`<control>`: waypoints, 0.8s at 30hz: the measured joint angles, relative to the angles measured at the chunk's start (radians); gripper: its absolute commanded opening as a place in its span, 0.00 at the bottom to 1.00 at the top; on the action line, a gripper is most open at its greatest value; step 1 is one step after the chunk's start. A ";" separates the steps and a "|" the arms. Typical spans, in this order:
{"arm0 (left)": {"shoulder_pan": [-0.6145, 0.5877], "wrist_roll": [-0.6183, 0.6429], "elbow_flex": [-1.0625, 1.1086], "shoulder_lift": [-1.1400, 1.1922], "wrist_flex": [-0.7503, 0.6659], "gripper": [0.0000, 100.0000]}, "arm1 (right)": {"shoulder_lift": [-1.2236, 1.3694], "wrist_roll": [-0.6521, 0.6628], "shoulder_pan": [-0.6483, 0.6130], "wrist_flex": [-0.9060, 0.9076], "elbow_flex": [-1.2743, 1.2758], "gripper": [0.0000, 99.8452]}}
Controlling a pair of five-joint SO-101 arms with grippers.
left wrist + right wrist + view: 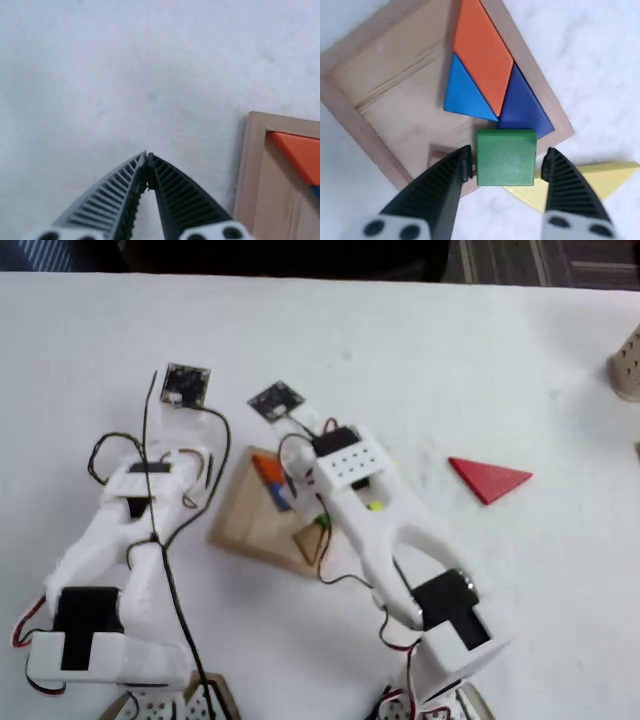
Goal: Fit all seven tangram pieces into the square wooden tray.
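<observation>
- The left arm's claw (146, 159) is pinched closed on nothing, low over the white table (150, 60) and just beside the square wooden tray (257, 170).
- The right arm's claw (506, 162) stands spread, one finger on each side of the green square piece (506, 147) with a narrow gap at each. The square sits over the tray's rim.
- A yellow triangle piece (610, 172) lies on the table just outside the tray, partly under the green square.
- Inside the tray, an orange parallelogram (482, 47), a light blue triangle (462, 95) and a dark blue triangle (525, 107) touch one another along one wall.
- Farther off, a red triangle piece (488, 478) lies alone on the table, well apart from the tray.
</observation>
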 measured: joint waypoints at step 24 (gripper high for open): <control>0.368 0.117 0.000 -0.077 0.158 0.02 | -0.186 -0.236 0.559 -0.351 0.284 0.04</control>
